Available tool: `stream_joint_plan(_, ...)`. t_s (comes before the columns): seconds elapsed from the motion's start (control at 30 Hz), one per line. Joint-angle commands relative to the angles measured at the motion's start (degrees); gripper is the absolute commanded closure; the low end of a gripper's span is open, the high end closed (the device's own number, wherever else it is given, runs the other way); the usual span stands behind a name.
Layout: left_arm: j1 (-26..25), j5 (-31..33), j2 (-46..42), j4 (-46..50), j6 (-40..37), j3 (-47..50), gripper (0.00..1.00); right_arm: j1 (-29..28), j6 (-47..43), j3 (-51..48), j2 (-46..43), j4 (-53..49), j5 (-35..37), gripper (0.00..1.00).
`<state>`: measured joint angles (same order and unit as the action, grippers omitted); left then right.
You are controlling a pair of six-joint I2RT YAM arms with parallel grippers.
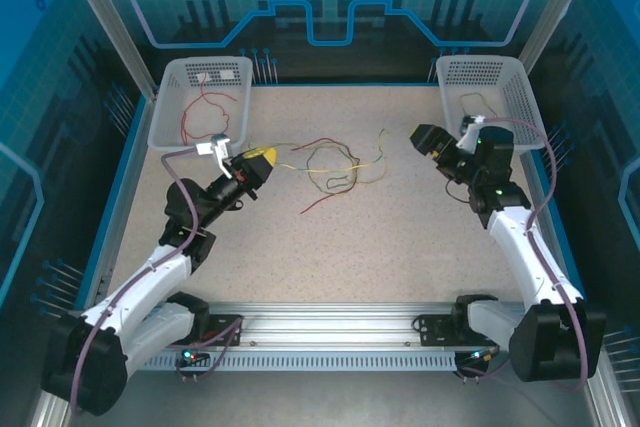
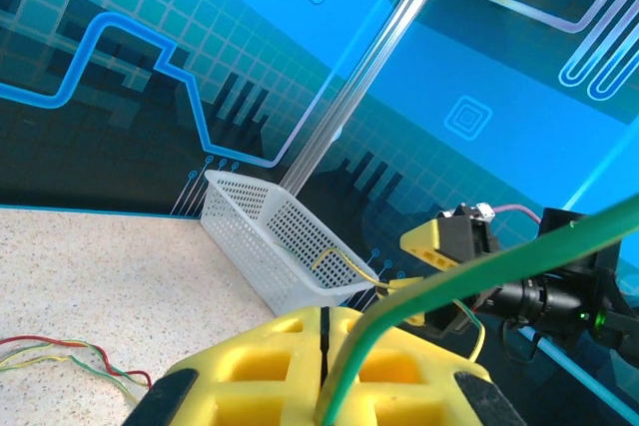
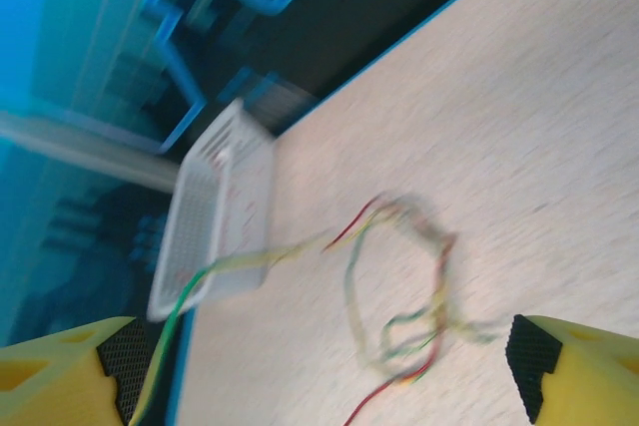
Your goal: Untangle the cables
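Left wrist view: left gripper (image 2: 321, 346) pressed together, pinching green cable (image 2: 479, 266). Strand rises from seam between yellow pads and runs up-right. Likely gripped so one strand can be drawn free of knot.

Top view: pinched strand leads right to tangle (image 1: 335, 169) of red and olive cables mid-table (image 1: 400, 247), near gripper but apart.

Right wrist view: right gripper (image 3: 321, 356) spread wide, holding nothing. Tangle lies on table ahead, between its fingers, probably lined up for a second grab.

Red cable (image 1: 205, 112) lies in left basket (image 1: 160, 117). Olive cable (image 1: 480, 105) lies in right basket (image 1: 528, 97). Apparently sorted.
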<state>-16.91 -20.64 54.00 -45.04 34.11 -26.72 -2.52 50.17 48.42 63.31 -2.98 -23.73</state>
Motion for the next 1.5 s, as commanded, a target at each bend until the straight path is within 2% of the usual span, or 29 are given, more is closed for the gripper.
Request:
stream_joint_plan(0.0,-0.4,-0.9,1.6,-5.1,-1.5,-0.3,1.00,-4.7,4.7,4.4,2.7,-0.4,-9.0,0.05)
stream_joint_plan(0.13,-0.5,-0.5,3.2,-6.6,-1.0,-0.2,1.00,-10.1,8.8,3.9,7.1,6.3,-9.3,0.11)
stream_joint_plan(0.23,-0.5,-1.1,4.1,-7.0,-0.4,-0.4,1.00,-14.0,10.4,4.7,10.5,10.8,-9.1,0.29)
stream_joint_plan(0.3,-0.5,-1.0,4.1,-6.8,-0.4,-0.4,1.00,-16.0,10.8,6.6,13.2,10.5,-10.1,0.35)
stream_joint_plan(0.37,-0.5,-0.7,3.6,-6.6,-0.6,-0.1,1.00,-17.0,10.4,8.6,15.2,9.0,-11.3,0.38)
stream_joint_plan(0.43,-0.5,-0.1,3.2,-6.0,-1.2,-0.1,1.00,-17.7,9.0,9.4,15.4,6.6,-9.5,0.37)
stream_joint_plan(0.53,-0.6,0.0,3.0,-5.0,-1.6,-0.1,1.00,-18.0,7.2,9.2,15.2,5.5,-6.9,0.47)
stream_joint_plan(0.63,-0.6,-0.3,3.6,-5.1,-1.2,-0.1,1.00,-18.9,5.8,9.3,15.8,5.6,-5.4,0.70)
stream_joint_plan(0.7,-0.6,0.1,4.1,-5.2,-0.9,-0.2,1.00,-20.3,2.4,11.1,16.9,3.9,-5.4,0.82)
stream_joint_plan(0.77,-0.5,0.7,4.4,-5.0,-0.8,-0.3,1.00,-22.3,-2.6,14.4,17.9,-0.4,-4.4,0.89)
stream_joint_plan(0.8,-0.6,1.1,4.6,-4.5,-0.6,-0.4,1.00,-23.6,-6.2,15.8,18.4,-1.1,-4.7,0.95)
stream_joint_plan(0.87,-0.6,1.1,5.1,-2.9,-0.9,-1.2,1.00,-26.7,-15.4,19.7,19.6,-4.4,-6.6,1.00)
stream_joint_plan(0.97,-0.6,0.8,6.0,-0.5,-1.3,-2.7,1.00,-31.9,-32.4,25.9,21.3,-14.0,-7.3,1.00)
stream_joint_plan(1.03,-0.5,1.6,5.7,0.2,-1.5,-3.0,1.00,-33.7,-39.5,27.5,21.9,-18.0,-7.4,1.00)
stream_joint_plan(1.2,-0.6,1.6,4.6,-2.6,-0.9,-2.2,1.00,-35.2,-46.9,26.8,22.8,-20.1,-11.4,1.00)
stream_joint_plan(1.3,-0.6,1.8,4.1,-4.7,0.4,-1.3,1.00,-37.5,-51.6,26.5,23.2,-21.8,-9.2,1.00)
stream_joint_plan(1.47,-0.6,-1.7,5.2,-9.8,1.8,-0.3,1.00,-38.4,-49.8,24.2,22.0,-17.0,-7.8,1.00)
